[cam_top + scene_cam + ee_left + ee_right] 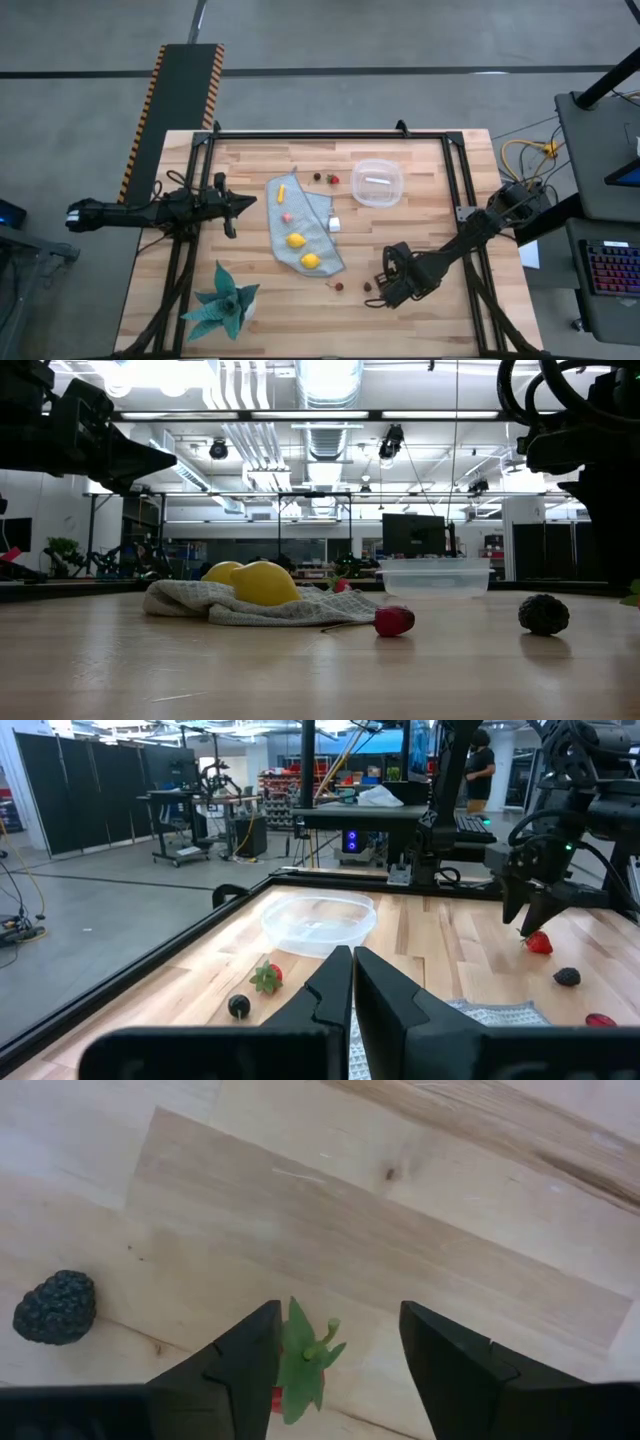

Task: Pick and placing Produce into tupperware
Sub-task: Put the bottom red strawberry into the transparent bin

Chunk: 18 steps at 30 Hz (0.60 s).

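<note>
The clear tupperware stands at the far right of the table and is empty. Two lemons, a yellow-orange stick and a pink piece lie on the grey-blue cloth. My right gripper is open, pointing down over a red strawberry with green leaves that lies on the table between its fingers, close to one finger. A dark berry and a red cherry lie nearby. My left gripper is shut and empty, above the table's left side. My right gripper stands open over the strawberry, whose leafy top lies right beside one finger. I cannot tell whether that finger touches it. The other finger is clear of it. The strawberry rests on the table.
A second strawberry and a small dark piece lie left of the tupperware. A white cube sits at the cloth's right edge. A teal spiky plant stands at the near left. A black frame rims the table.
</note>
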{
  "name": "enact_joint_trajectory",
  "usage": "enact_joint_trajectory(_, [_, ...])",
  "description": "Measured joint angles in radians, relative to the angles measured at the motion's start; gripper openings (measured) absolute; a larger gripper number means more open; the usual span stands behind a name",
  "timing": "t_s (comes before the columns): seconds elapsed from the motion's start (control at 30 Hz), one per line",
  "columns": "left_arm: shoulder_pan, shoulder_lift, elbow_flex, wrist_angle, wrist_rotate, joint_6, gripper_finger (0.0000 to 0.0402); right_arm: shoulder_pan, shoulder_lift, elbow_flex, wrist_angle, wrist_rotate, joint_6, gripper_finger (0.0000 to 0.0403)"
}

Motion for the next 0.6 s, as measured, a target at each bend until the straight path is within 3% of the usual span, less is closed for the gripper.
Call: enact_joint_trajectory(0.6, [0.0,0.0,0.0,0.0,0.0,0.0,0.0,0.01,-0.033,0.008,-0.041,-0.003,-0.064,0.0134])
